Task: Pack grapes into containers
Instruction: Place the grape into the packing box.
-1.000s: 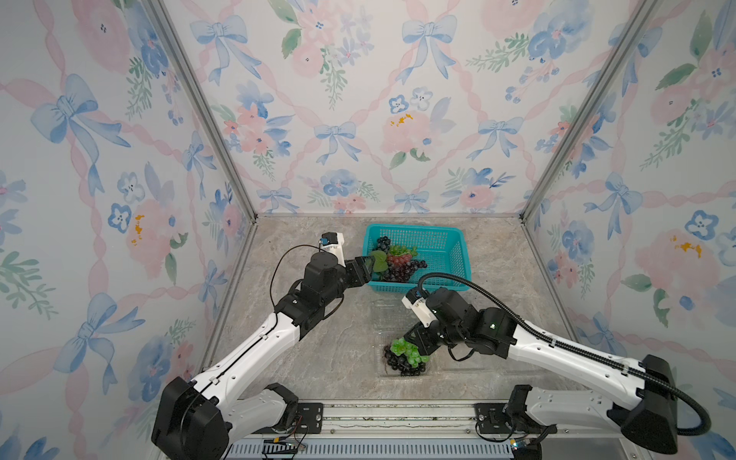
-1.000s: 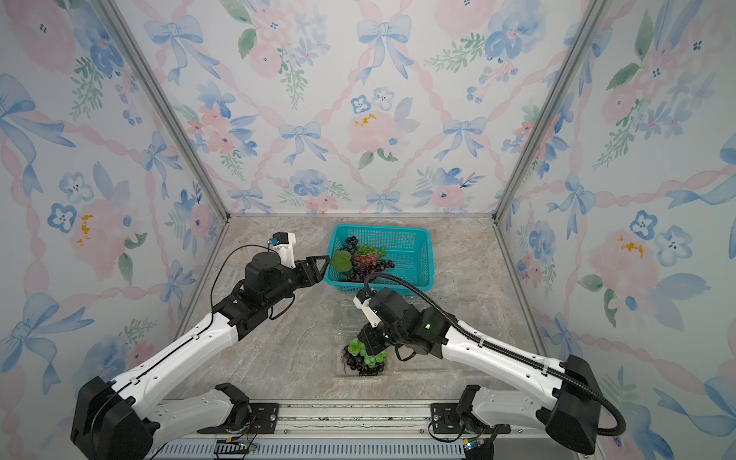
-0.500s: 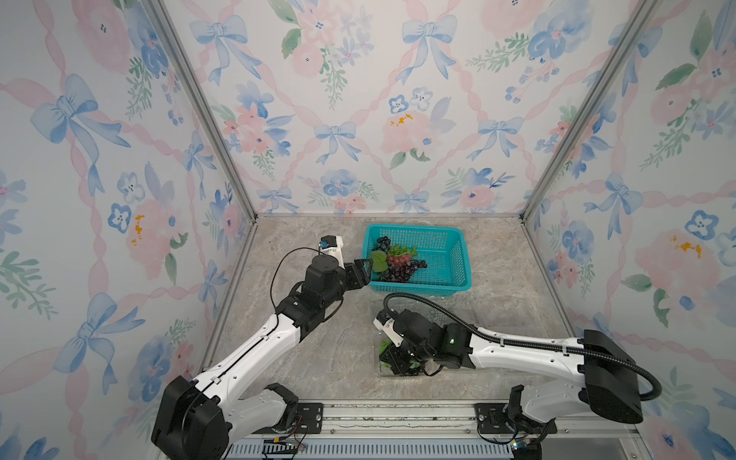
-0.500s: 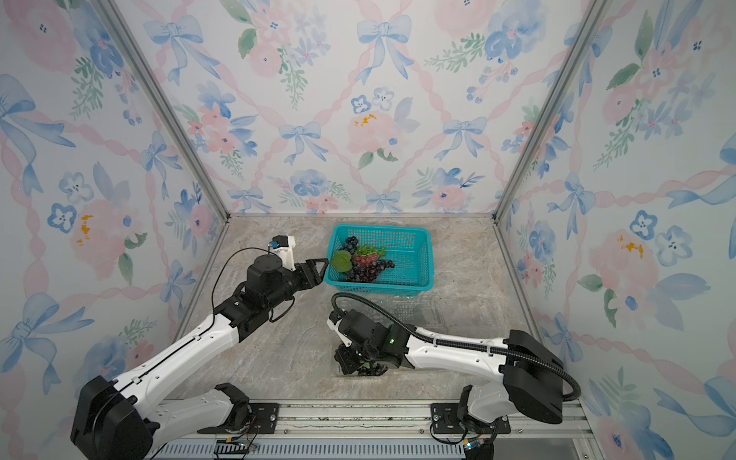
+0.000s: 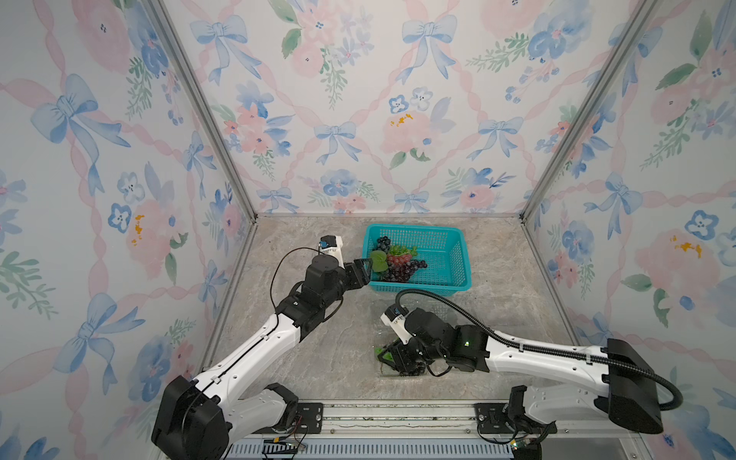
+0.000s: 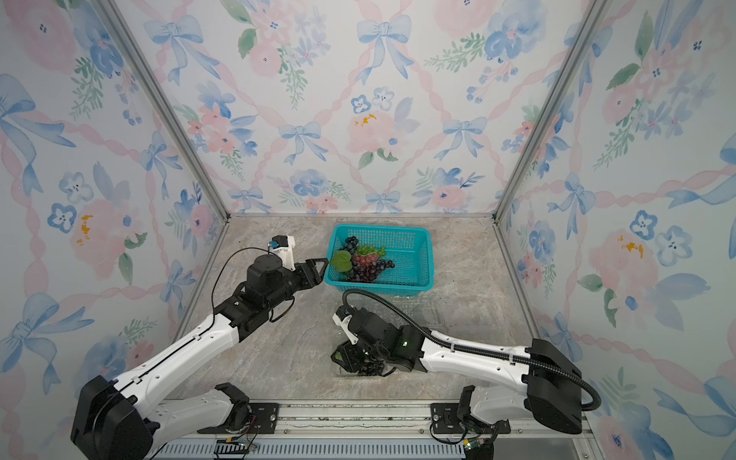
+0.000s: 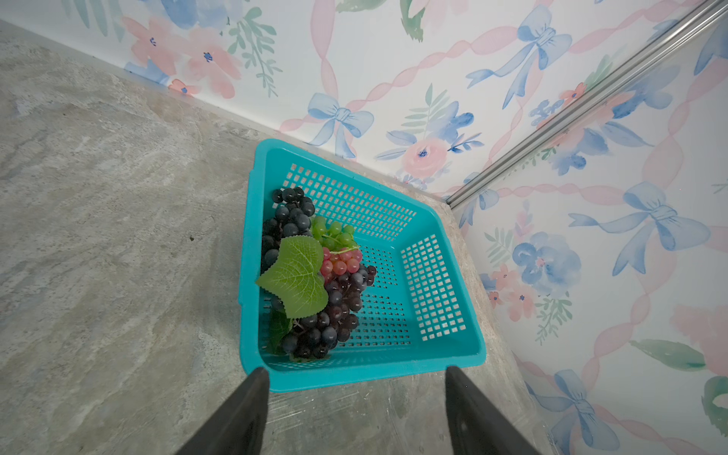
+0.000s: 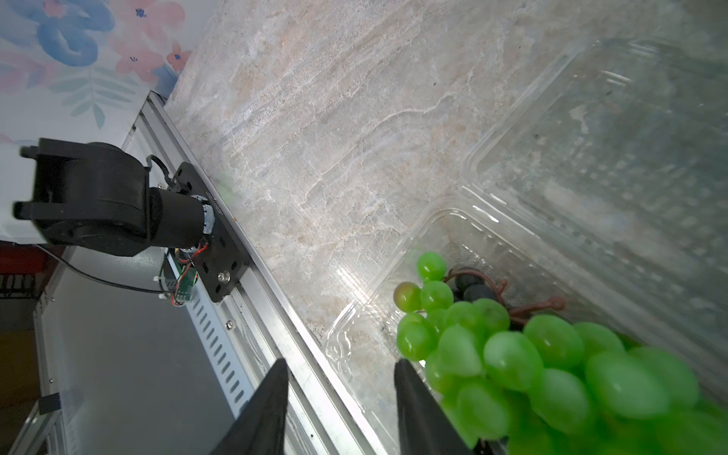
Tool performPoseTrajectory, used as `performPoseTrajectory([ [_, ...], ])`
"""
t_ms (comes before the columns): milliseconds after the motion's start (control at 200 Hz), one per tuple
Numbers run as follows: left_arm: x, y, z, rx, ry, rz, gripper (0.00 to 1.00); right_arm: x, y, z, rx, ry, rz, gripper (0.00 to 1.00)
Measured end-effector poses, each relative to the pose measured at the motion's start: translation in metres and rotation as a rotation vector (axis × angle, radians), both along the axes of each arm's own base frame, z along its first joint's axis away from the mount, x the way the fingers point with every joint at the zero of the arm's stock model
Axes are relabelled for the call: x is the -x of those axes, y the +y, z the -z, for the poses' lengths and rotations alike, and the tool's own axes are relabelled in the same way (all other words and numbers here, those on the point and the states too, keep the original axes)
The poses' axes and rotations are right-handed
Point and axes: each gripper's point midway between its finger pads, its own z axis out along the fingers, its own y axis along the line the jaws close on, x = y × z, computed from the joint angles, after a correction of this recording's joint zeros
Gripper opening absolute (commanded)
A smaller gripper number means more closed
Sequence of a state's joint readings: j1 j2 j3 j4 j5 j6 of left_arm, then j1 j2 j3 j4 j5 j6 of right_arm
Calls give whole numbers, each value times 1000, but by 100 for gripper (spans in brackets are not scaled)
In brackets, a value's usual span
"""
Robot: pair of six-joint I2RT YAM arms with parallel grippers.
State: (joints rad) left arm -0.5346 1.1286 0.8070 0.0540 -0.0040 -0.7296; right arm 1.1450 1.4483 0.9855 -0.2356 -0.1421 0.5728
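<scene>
Low in the centre of both top views, the right gripper [image 8: 340,362] sits down over a clear container [image 8: 366,319] on the desk [image 5: 318,350], its fingers parted with nothing between them. A green bunch of grapes [image 8: 512,354] lies inside the tray just beside one finger, with a few dark berries [image 8: 470,285] showing next to it. Higher up, mid-frame, the left gripper [image 7: 356,370] hangs open at the near corner of the teal basket [image 5: 438,251], where more grapes [image 5: 398,265], dark, red and green with a leaf [image 7: 295,275], are heaped at its left end
</scene>
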Motion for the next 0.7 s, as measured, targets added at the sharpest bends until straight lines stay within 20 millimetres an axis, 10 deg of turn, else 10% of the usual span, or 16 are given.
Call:
performPoseTrajectory([
  [240, -1, -1, 3, -4, 6, 1, 72, -26, -27, -6, -21, 0, 96, 45],
  [400, -1, -1, 3, -5, 8, 2, 72, -54, -54, 4, 37, -14, 193, 16],
  [700, -2, -6, 14, -19, 32, 11, 72, -46, -50, 46, 157, 21, 166, 12],
])
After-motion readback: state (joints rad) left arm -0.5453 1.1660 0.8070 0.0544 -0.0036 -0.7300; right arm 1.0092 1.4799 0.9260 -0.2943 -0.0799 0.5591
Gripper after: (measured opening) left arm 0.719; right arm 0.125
